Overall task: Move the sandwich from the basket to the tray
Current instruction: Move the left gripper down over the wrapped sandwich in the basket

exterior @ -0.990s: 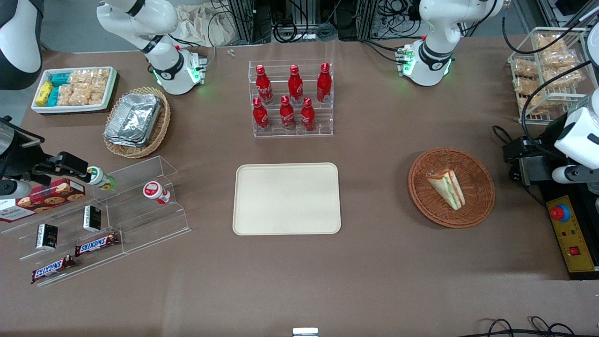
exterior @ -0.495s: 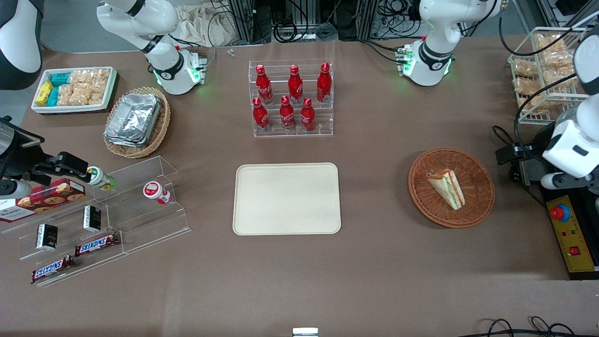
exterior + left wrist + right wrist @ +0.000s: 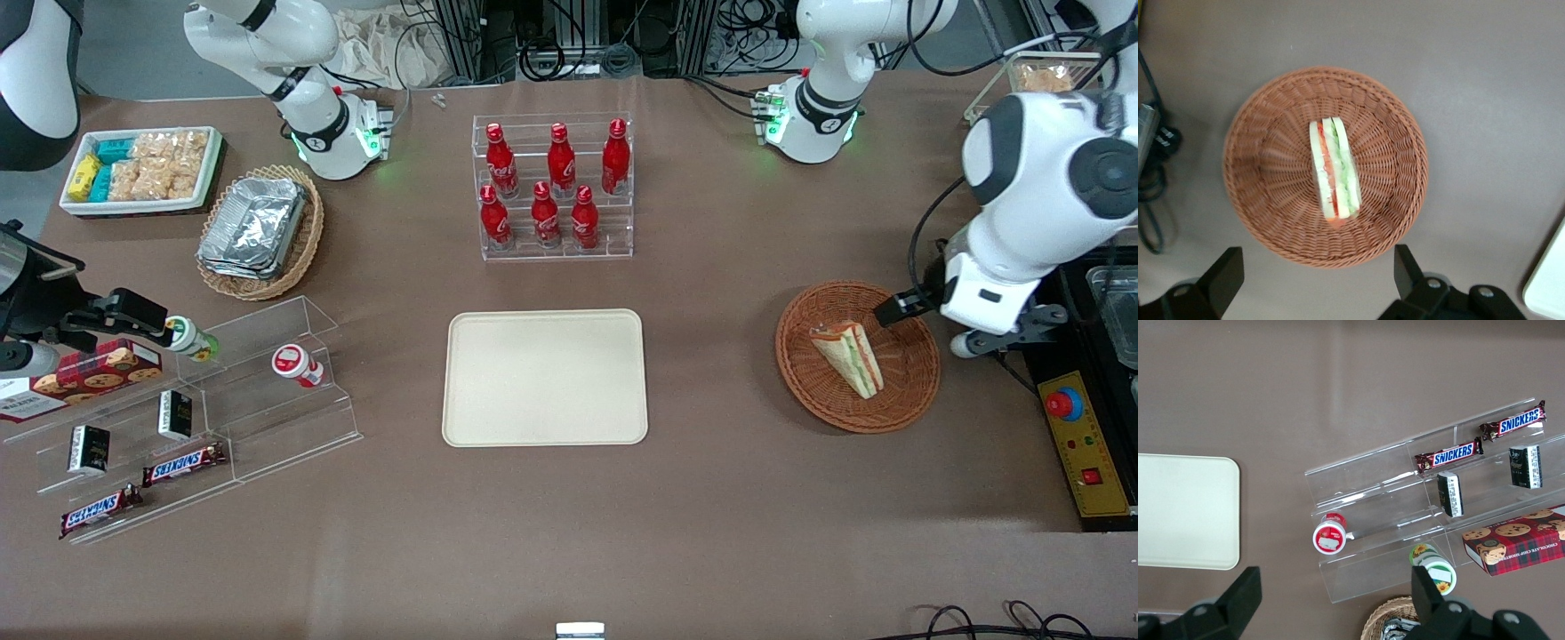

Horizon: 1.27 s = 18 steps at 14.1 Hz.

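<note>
We see the small triangular sandwich of pale bread with green and orange-red filling (image 3: pixel 848 357) lying on its side in the round, shallow, reddish-brown woven wicker basket (image 3: pixel 907 391), toward the working arm's end of the brown table (image 3: pixel 729 498). In the wrist view the sandwich (image 3: pixel 1333 169) sits near the middle of the basket (image 3: pixel 1265 200), filling edge turned up to the camera. The left arm's black two-finger gripper (image 3: pixel 1317 277) hangs above the basket's rim, touching nothing; its fingers (image 3: pixel 1227 275) stand wide apart and hold nothing. In the front view the gripper (image 3: pixel 925 322) shows above the basket's edge, on the side toward the working arm. The flat rectangular cream-beige tray with rounded corners (image 3: pixel 544 377) lies at mid-table, well apart from the basket, nearer to the front camera than the clear rack of red bottles (image 3: pixel 553 187)
</note>
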Motion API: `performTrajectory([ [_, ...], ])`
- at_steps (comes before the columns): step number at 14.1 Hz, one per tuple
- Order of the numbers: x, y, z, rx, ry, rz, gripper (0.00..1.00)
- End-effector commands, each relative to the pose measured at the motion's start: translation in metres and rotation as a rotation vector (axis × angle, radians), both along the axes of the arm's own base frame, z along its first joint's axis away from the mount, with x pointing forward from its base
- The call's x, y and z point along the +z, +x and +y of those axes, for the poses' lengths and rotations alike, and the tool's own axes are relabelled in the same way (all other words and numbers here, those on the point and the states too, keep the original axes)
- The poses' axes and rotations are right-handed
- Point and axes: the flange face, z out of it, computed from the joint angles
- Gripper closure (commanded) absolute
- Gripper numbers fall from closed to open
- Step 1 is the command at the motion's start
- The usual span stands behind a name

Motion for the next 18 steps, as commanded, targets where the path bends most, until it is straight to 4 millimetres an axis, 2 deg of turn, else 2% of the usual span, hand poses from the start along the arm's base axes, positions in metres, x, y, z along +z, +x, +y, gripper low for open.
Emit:
performTrajectory([
  [1,-0.034,-0.016,0.002,0.103,-0.018,-0.031,0.0],
  [6,-0.091,-0.005,0.015,0.207,-0.051,0.023,0.0],
  [11,-0.131,0.006,0.018,0.33,-0.082,-0.011,0.0],
  [15,-0.162,0.0,0.019,0.359,-0.087,-0.026,0.0],
  [18,-0.17,-0.005,0.021,0.365,-0.086,-0.026,0.0],
])
